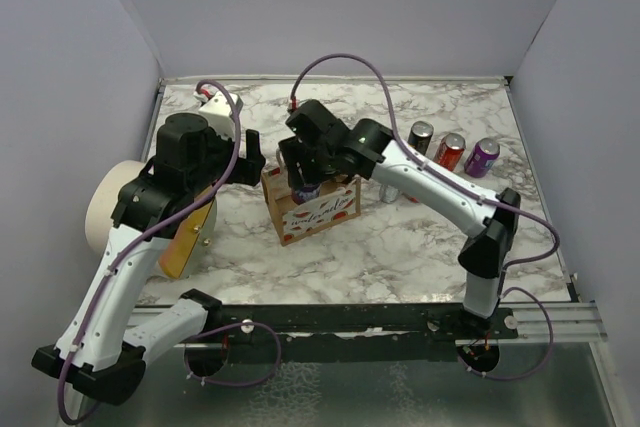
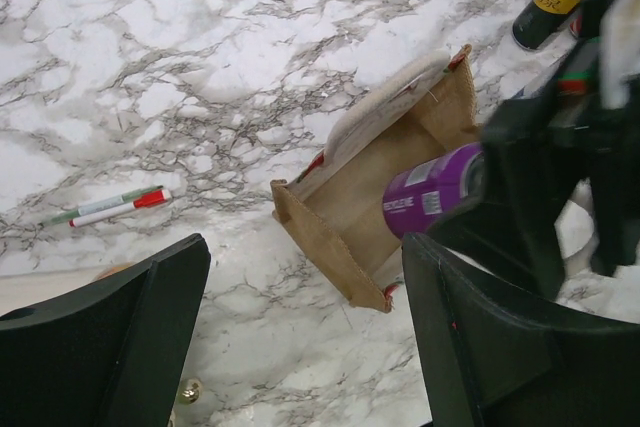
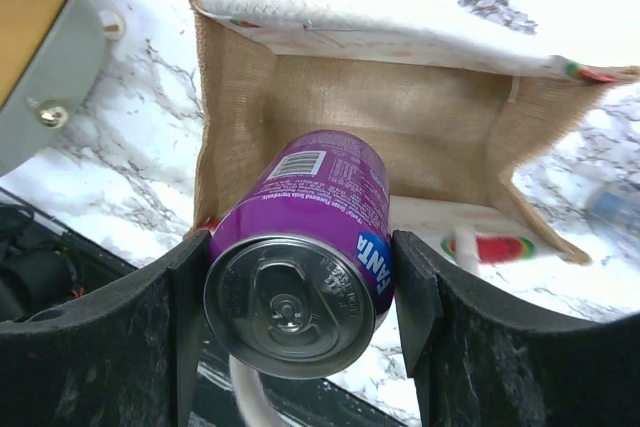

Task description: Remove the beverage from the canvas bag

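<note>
Over at the middle of the white marble-pattern table (image 1: 400,247), the right gripper (image 3: 300,287) is clamped around a purple Fanta soda can (image 3: 320,197), one finger on each side just below the lid, so I'd call the grab itself done. The can is upright, right above the open mouth of the small boxy brown canvas bag (image 3: 400,117) with the white printed band. In the overhead shot its top pokes up above the rim. Whether the bottom end has cleared the rim I honestly can't tell; from the wrist cam it looks like the lower part is about level with the opening. My guess is we're mid-lift: pick made, can partly raised, not yet clear of the bag and not set down anywhere. What's left is finishing the lift, moving sideways and parking it on the table, maybe near the black can (image 1: 421,137), red can (image 1: 451,151) and second purple can (image 1: 482,157) standing at the back right. The left gripper (image 2: 305,247) is spread wide with nothing in it, hovering just beside the bag's left end, not touching it as far as I can see.
</note>
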Tool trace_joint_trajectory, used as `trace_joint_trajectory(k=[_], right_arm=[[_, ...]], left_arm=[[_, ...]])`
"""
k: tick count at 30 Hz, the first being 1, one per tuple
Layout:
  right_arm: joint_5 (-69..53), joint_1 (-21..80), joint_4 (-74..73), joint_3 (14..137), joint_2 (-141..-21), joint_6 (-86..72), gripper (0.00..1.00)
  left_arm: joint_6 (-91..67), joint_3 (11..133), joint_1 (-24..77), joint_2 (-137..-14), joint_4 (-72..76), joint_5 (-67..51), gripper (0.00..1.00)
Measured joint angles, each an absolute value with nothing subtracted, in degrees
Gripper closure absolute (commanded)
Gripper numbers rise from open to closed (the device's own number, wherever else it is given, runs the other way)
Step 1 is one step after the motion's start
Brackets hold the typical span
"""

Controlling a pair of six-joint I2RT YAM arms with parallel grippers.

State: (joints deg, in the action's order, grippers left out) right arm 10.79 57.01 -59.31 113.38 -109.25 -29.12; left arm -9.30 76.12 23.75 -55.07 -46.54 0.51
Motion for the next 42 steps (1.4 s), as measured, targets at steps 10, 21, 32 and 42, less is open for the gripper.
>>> trace_joint_trajectory(k=[10,21,32,42], right_arm=[[18.2,57.0,-64.3,116.3,-98.0,-28.8,0.98],[32.5,56.9,-73.8,105.3,-83.8,-37.8,0.98],[30.7,53.3,-66.5,63.9,-68.7,-49.3,0.98],[24.8,43.7,-49.2,51.1,-67.5,-49.2,0.98]], left_arm=[[-9.5,77.3,23.7,-56.7,-45.4,0.5,0.2],[-9.8,77.5,23.7,-57.5,-45.0,0.3,0.2],[-11.6,77.5,23.7,-58.6,-43.9,-1.4,0.2],[-13.2,78.4,23.7,-59.1,-43.5,-2.2,0.2]])
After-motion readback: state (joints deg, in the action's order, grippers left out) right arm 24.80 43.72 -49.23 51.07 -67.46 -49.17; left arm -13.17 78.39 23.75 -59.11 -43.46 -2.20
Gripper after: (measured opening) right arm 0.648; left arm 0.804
